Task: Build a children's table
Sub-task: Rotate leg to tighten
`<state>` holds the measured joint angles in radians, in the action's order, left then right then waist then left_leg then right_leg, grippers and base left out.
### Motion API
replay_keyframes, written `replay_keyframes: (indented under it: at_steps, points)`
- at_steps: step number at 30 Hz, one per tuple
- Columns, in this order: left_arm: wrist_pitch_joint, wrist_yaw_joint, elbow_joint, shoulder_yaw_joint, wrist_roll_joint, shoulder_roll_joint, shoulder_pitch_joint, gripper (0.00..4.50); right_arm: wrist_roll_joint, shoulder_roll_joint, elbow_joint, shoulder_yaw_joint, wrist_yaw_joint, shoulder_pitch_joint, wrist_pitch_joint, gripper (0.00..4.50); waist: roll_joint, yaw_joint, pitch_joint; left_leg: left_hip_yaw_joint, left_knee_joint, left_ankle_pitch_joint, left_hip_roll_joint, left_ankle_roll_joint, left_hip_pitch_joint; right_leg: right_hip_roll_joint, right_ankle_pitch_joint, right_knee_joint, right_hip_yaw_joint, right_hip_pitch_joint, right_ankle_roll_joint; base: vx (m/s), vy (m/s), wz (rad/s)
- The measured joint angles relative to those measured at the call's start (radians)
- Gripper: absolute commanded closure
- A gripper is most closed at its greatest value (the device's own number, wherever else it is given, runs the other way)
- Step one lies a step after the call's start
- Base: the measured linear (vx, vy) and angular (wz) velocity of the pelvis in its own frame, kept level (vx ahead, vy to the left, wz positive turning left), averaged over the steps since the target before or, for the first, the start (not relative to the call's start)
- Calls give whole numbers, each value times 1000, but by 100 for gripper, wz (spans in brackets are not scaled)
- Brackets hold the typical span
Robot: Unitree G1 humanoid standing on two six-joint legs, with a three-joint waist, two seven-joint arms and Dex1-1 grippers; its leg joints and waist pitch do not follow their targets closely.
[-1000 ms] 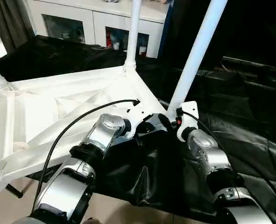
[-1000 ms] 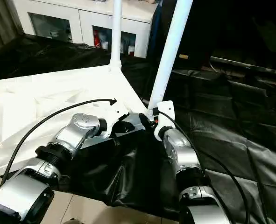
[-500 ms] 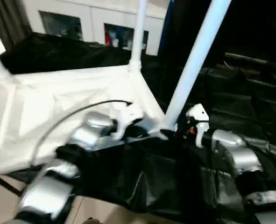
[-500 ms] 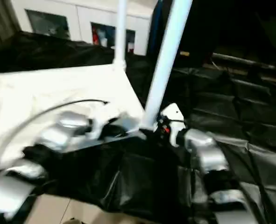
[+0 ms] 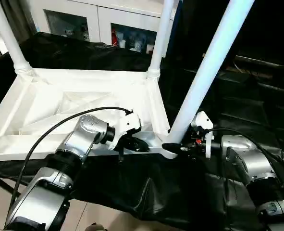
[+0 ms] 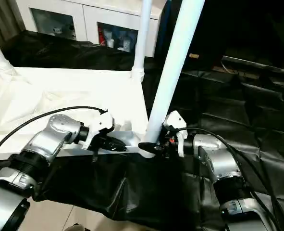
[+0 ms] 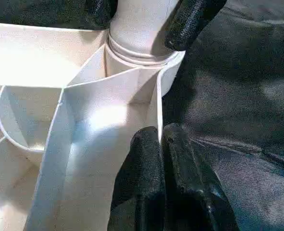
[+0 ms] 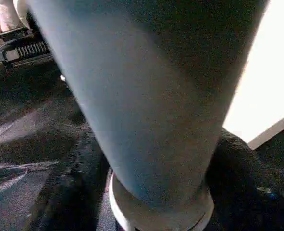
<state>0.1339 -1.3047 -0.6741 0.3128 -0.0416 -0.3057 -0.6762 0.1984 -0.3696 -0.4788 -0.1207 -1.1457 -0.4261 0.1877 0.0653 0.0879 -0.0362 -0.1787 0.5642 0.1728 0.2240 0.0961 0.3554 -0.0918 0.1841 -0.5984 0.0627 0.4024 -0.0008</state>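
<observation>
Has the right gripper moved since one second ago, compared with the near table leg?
Yes. The right gripper was already at the near leg's right side; since then it has turned and shifted a little at the leg, one finger each side of its base.

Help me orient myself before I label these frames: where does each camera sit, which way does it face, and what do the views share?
Left eye view, right eye view: head, looking down at the upturned table top, over both silver forearms.
Left wrist view: along the shut left gripper, pinching the top's edge rib.
Right wrist view: along the right gripper, close on the near leg.
Shared: that leg's base in its corner socket.
</observation>
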Motion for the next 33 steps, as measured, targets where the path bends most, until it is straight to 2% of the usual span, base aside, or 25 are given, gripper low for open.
replay_keyframes:
  at_steps: [4,7,9,15,18,22,25,26,28,31,32,33]
  points:
    - [-1,4,1,1,-1,5,0,450,-5,0,14,1,10,8,-2,225,0,0,0,0,0,0,0,0,0,0,0,0,0,0,0,0,0,0]
    - [-2,29,-5,0,-7,14,0,450,-9,18,28,8,53,25,-13,235,0,0,0,0,0,0,0,0,-3,0,0,0,0,-3,0,0,0,0]
    - [-2,95,-33,-7,-22,39,-11,450,-15,57,12,40,142,31,-17,242,0,0,1,0,0,0,-1,0,-6,-1,0,-1,-1,-6,1,0,0,0]
    - [17,303,-129,-27,-54,133,-57,450,-48,160,-33,115,432,16,-5,251,1,-2,1,4,0,0,-1,1,-6,-1,3,3,-1,-7,6,-43,-3,1]
    - [44,423,-172,-38,-70,193,-81,450,-65,234,-78,158,634,-19,3,252,1,-9,2,6,0,0,-2,1,-6,-1,3,8,0,-7,6,0,0,0]
    - [56,517,-204,-45,-84,238,-90,450,-107,304,-140,176,826,-70,-7,252,-1,-27,4,9,-2,0,-3,1,-6,-1,3,21,3,-10,6,0,0,0]
    - [52,527,-210,-46,-90,239,-93,450,-131,320,-169,175,858,-83,-36,252,-1,-32,3,10,-1,0,-5,1,-6,-2,3,23,3,-11,6,0,0,0]
    - [49,526,-216,-45,-91,239,-97,450,-133,320,-176,175,859,-85,-47,218,-1,-33,3,10,0,0,-6,1,-6,-2,3,24,3,-11,6,0,0,0]
    - [47,522,-220,-46,-92,238,-100,450,-130,320,-181,175,857,-87,-52,184,-1,-34,3,10,-2,0,-7,1,-6,-3,3,28,2,-11,6,0,0,0]
    - [42,497,-218,-39,-93,226,-104,450,-130,319,-184,172,831,-88,-62,175,1,-35,2,10,-2,0,-7,1,-5,-3,3,28,2,-10,6,0,0,0]
    - [38,483,-216,-36,-93,216,-105,450,-130,317,-185,168,819,-88,-65,149,2,-35,2,10,-3,0,-7,1,-5,-3,3,28,2,-9,6,0,0,0]
    - [23,451,-211,-28,-93,194,-105,450,-130,305,-185,155,782,-88,-71,149,3,-36,1,10,-4,0,-6,1,-4,-2,3,28,2,-8,6,0,0,0]
